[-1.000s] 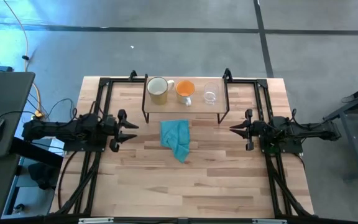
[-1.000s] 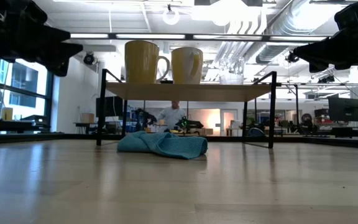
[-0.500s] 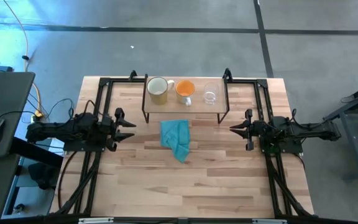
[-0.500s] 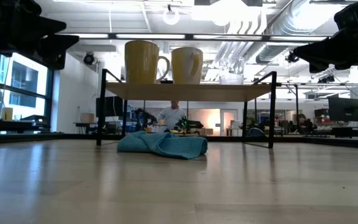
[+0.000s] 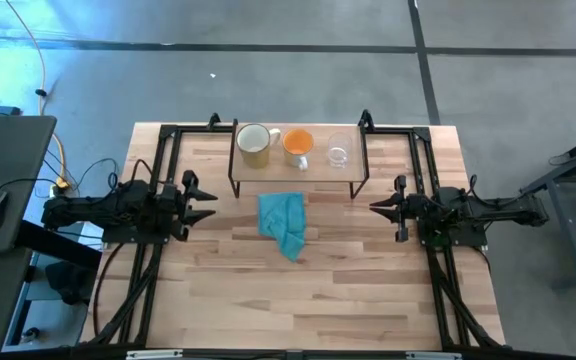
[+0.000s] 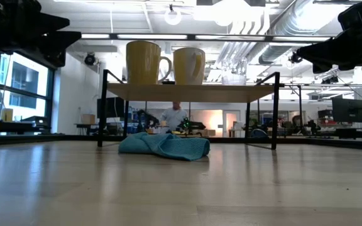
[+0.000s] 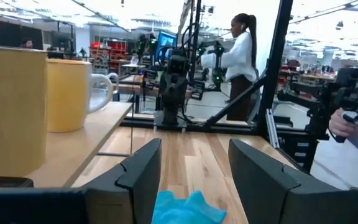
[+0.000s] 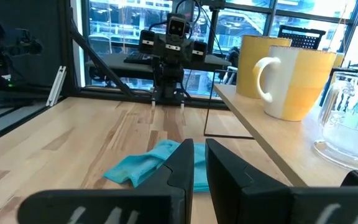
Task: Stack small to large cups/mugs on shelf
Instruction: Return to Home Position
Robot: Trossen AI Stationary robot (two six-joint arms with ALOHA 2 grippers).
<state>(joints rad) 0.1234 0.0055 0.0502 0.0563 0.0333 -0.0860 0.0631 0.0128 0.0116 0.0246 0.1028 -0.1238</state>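
The shelf [image 5: 296, 178] stands at the table's far middle. Three cups stand upright on their bases in a row on it: the cream mug [image 5: 254, 145] on the left, the orange mug [image 5: 298, 144] in the middle and the clear glass cup [image 5: 338, 153] on the right. In the low view the cream mug [image 6: 144, 61], the orange mug [image 6: 188, 65] and the glass cup [image 6: 234, 78] stand apart on the board. My left gripper [image 5: 211, 204] hovers open, left of the shelf. My right gripper [image 5: 373, 207] hovers shut, right of it. Both point toward the table's middle.
A crumpled teal cloth [image 5: 284, 224] lies on the table just in front of the shelf, between the two grippers. Bare table wood [image 5: 298, 300] stretches toward the near edge. People show in the room beyond the table.
My left gripper has risen slightly. The cups, the cloth and my right arm have kept still.
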